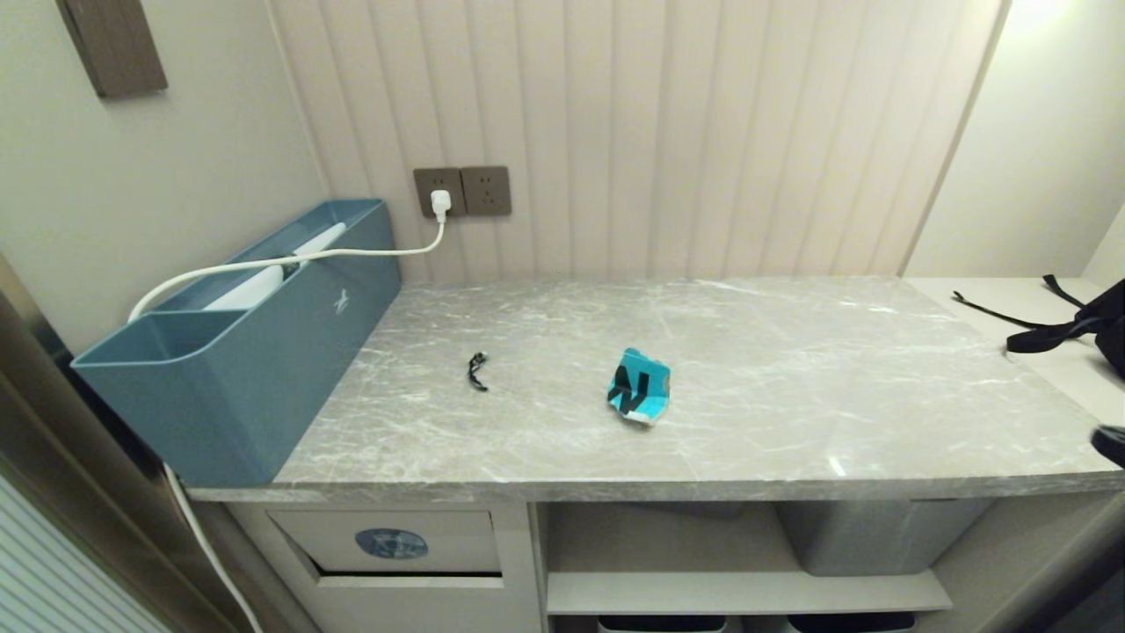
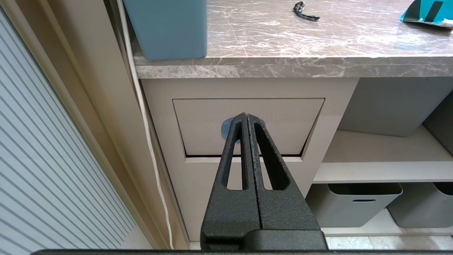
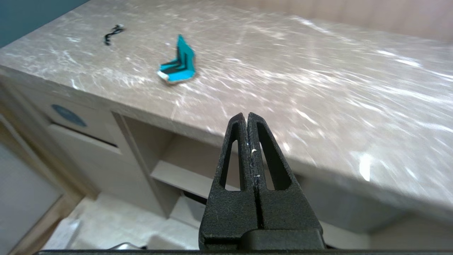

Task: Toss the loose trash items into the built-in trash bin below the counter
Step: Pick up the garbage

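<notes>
Turquoise cardboard scrap (image 1: pixel 638 387) lay mid-counter (image 1: pixel 791 396), untouched; the bin flap (image 1: pixel 391 542) sat closed below. Right gripper (image 3: pixel 247 118), fingers together, hung off the front edge; left gripper (image 2: pixel 246 118) likewise pressed shut, parked. Next: open, reach, pinch the scrap

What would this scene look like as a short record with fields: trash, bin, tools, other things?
trash: one turquoise card scrap and one small black twisted scrap lying on the counter
bin: flap below the counter, at its left end
left tool: shut, empty, before the flap
right tool: shut, empty, off the counter's front edge
other: blue box
</notes>
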Motion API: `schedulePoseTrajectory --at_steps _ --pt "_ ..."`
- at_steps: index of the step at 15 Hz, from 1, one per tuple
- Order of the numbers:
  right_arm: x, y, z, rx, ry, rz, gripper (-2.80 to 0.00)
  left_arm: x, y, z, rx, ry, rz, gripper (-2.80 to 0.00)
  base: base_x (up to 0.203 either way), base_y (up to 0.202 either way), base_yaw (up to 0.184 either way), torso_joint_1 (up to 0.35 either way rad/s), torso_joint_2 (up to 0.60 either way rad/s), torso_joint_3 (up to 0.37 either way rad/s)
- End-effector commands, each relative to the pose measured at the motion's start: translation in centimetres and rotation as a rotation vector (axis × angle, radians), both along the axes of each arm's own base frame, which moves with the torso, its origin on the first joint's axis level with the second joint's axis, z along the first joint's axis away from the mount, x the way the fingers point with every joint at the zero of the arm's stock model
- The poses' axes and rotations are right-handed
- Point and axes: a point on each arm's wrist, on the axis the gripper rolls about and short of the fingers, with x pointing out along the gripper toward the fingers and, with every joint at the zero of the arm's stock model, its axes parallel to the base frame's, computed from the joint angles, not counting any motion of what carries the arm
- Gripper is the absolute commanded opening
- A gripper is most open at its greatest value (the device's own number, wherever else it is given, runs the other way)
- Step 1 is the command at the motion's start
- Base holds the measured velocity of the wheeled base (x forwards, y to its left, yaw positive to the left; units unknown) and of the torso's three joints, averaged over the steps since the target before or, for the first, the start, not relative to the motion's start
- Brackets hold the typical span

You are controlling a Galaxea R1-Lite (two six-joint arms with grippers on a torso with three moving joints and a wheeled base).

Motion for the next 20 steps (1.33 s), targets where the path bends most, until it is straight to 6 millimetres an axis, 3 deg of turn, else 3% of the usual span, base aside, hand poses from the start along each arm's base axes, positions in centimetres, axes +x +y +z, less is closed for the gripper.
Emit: schedulePoseTrajectory --at_steps 1,3,4,7,12,20 --pt "9.0 1.7 -2.1 -0.011 0.206 0.09 -2.8 0.0 0.0 0.0 0.0 0.0 0.0 -2.8 0.0 0.0 0.0 0.0 0.0 0.0" --pt "14.3 3.8 -2.9 -0.007 0.234 0.198 -2.8 0.0 0.0 0.0 0.0 0.0 0.0 -2.8 0.0 0.0 0.0 0.0 0.0 0.0" --pt "16.5 5.0 -3.3 -0.006 0.233 0.245 0.0 0.0 0.0 0.0 0.0 -0.002 0.0 -2.8 0.0 0.0 0.0 0.0 0.0 0.0" --pt "21.7 8.5 -5.0 0.002 0.182 0.353 0.0 0.0 0.0 0.0 0.0 -0.003 0.0 -2.8 0.0 0.0 0.0 0.0 0.0 0.0" --pt "26.7 11.4 -9.2 0.011 0.151 0.415 0.0 0.0 0.0 0.0 0.0 -0.002 0.0 -2.8 0.0 0.0 0.0 0.0 0.0 0.0" --pt "30.5 12.1 -12.1 0.005 0.16 0.406 0.0 0.0 0.0 0.0 -0.002 -0.002 0.0 -2.8 0.0 0.0 0.0 0.0 0.0 0.0"
